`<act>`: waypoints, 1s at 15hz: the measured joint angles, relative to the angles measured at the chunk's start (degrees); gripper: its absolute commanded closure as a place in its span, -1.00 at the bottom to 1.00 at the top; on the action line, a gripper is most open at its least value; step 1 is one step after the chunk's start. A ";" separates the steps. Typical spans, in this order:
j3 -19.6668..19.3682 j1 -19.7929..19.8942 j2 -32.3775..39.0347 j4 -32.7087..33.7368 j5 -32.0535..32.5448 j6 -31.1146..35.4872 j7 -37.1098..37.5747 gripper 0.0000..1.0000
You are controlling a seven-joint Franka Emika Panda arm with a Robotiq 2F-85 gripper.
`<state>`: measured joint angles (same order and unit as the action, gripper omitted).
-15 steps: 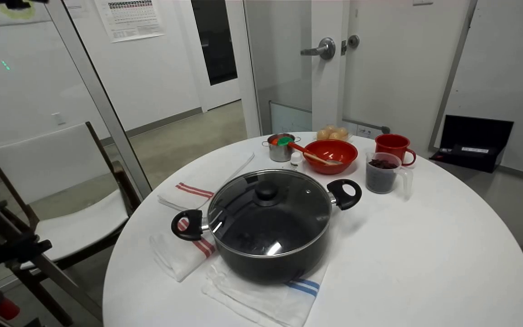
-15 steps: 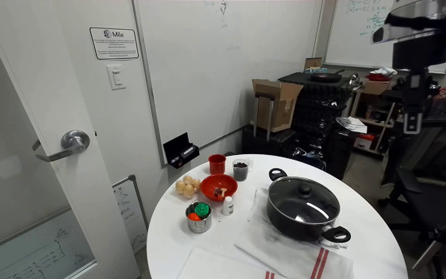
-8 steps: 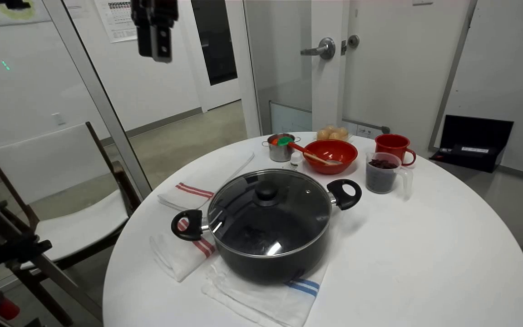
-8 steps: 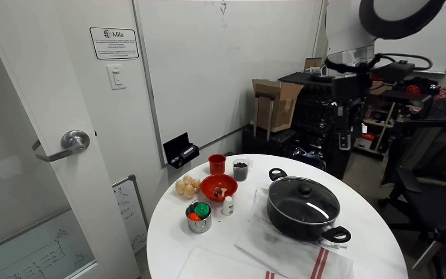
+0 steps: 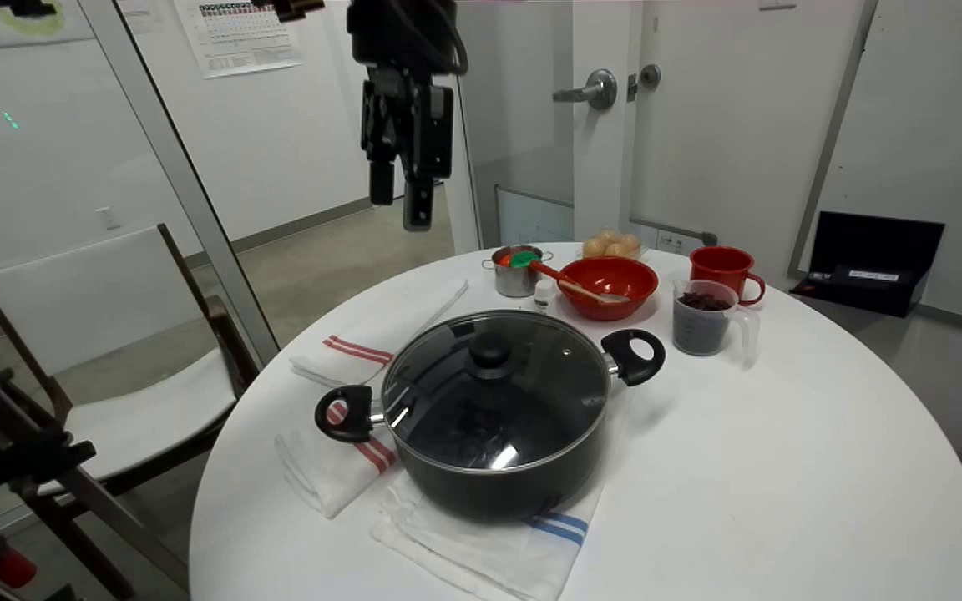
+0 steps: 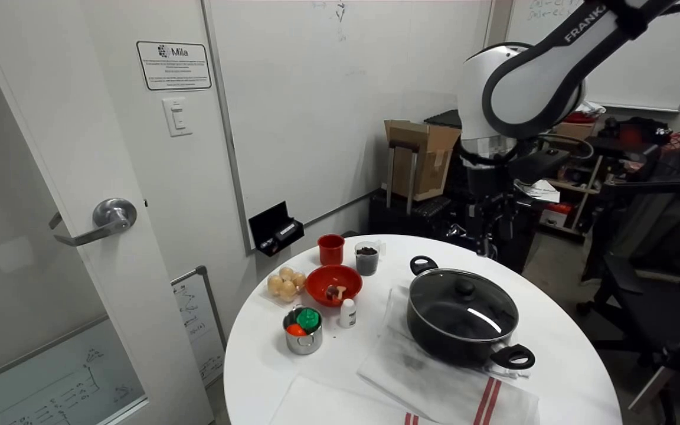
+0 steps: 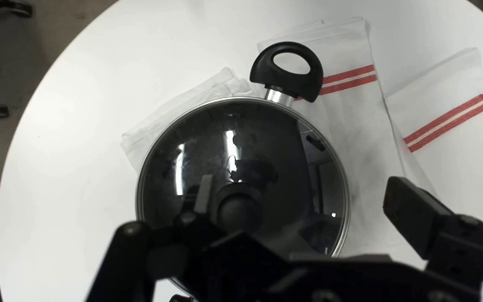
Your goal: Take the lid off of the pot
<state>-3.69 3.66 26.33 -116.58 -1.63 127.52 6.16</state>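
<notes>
The clear glass lid [image 5: 523,401] with its metal rim and black knob [image 5: 490,351] lies flat on the black pot [image 5: 498,497]. Both also show in an exterior view, the lid [image 6: 452,313] and the pot [image 6: 443,342]. My gripper [image 5: 400,196] is open and empty, fingers down, well above the lid and apart from it. It shows small and dark in an exterior view [image 6: 493,236] behind the pot. In the wrist view my fingers [image 7: 304,201] are wide apart. The knob [image 7: 239,212] appears between them, close to the left finger. The gripper body hides the lid's [image 7: 266,138] lower part.
The pot stands on white towels [image 5: 489,551] on a round white table [image 5: 782,467]. A red bowl [image 5: 606,288], metal cup [image 5: 516,275], white bottle [image 6: 347,314], eggs [image 6: 285,284], red mug [image 5: 723,271] and measuring cup [image 5: 702,321] stand behind the pot.
My gripper has come into view from the top in an exterior view, moving right and down. In an exterior view the arm moved left and lower. The lid and pot have not moved.
</notes>
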 measured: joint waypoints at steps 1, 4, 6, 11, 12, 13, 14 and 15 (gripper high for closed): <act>-0.10 0.17 1.88 1.26 -0.17 0.07 0.03 -1.00; -0.23 0.99 6.94 5.01 -0.64 0.08 0.04 -1.00; -0.25 1.66 9.95 7.61 -0.87 0.09 0.04 -1.00; -0.26 2.89 16.19 13.89 -1.55 0.07 0.03 -1.00; -0.26 3.01 17.33 15.09 -1.58 0.07 0.03 -1.00; -0.24 3.11 18.50 16.24 -1.62 0.06 0.00 -1.00; -0.19 3.20 19.66 17.33 -1.70 0.02 -0.04 -1.00; -0.13 3.27 20.77 18.37 -1.74 -0.04 -0.06 -1.00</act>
<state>-3.82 6.93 47.10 -98.21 -3.36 127.48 6.11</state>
